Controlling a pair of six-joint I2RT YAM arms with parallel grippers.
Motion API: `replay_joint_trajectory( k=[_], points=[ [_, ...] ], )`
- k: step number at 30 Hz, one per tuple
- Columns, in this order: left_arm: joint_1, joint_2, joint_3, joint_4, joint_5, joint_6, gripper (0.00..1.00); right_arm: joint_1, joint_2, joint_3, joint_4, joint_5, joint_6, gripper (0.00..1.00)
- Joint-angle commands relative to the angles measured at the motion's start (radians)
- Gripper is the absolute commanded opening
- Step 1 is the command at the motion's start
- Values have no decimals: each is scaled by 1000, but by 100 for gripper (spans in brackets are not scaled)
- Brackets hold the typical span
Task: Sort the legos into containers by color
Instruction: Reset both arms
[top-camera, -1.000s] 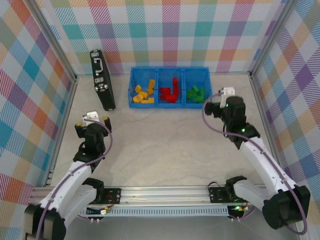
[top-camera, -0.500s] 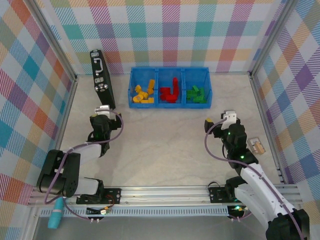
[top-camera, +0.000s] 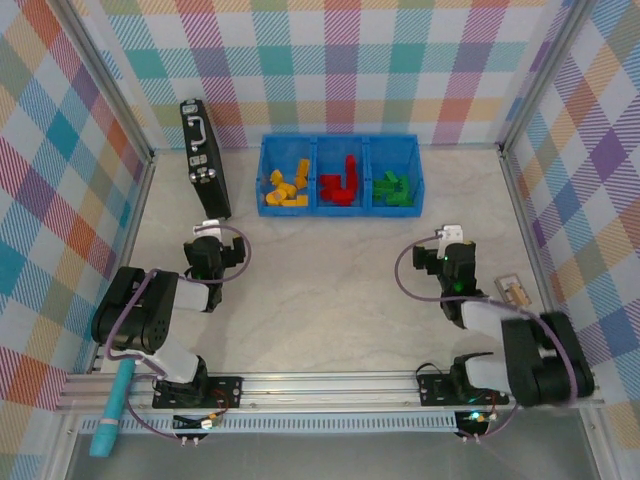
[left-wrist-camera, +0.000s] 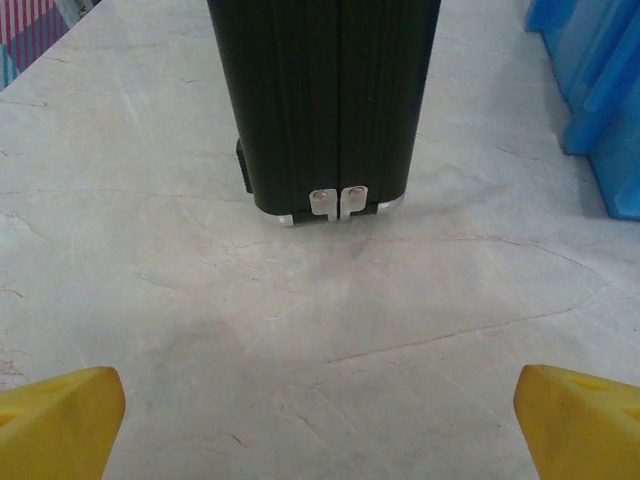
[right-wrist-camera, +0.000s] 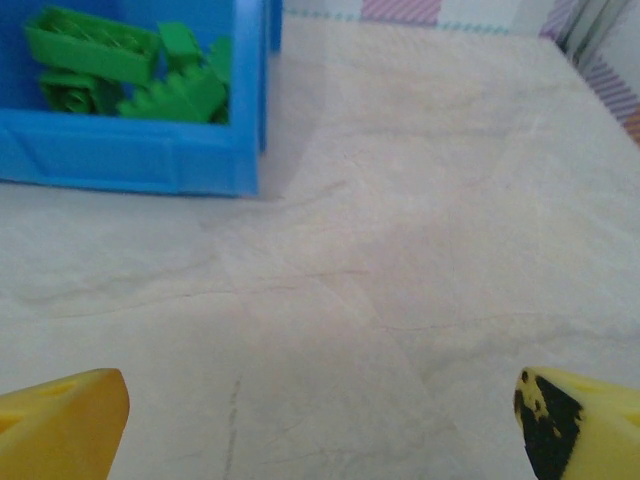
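Legos (top-camera: 342, 188) lie in the three containers (top-camera: 316, 170), the compartments of one long blue bin (top-camera: 340, 211) at the far side of the table (top-camera: 330, 290). Yellow and orange bricks (top-camera: 285, 190) fill the left compartment, red bricks (top-camera: 345, 180) the middle one, and green bricks (top-camera: 392, 186) the right one.

My left gripper (left-wrist-camera: 320, 425) hangs low over the table, jaws spread wide with nothing between them. Its yellow fingertips (left-wrist-camera: 60, 420) sit at the bottom corners of my left wrist view. It faces the near end of the black case (left-wrist-camera: 325, 100), which sits on the table just left of the bin, two small silver tabs at its bottom edge.

My right gripper (right-wrist-camera: 320, 425) is released too, empty and low over bare table on the near side of the bin. From my right wrist camera the green bricks lie heaped ahead and to the left, behind the bin's front wall. One fingertip (right-wrist-camera: 575, 420) on that side bears a black smudge.

Near my right arm, by the right wall, lies a small tan object (top-camera: 515, 290); I cannot tell what it is.
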Motion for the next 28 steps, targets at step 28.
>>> replay_joint_trajectory(
  k=[28],
  points=[
    [25, -10, 17, 37, 53, -24, 100, -135, 201, 118, 152, -295, 51, 99]
  ],
)
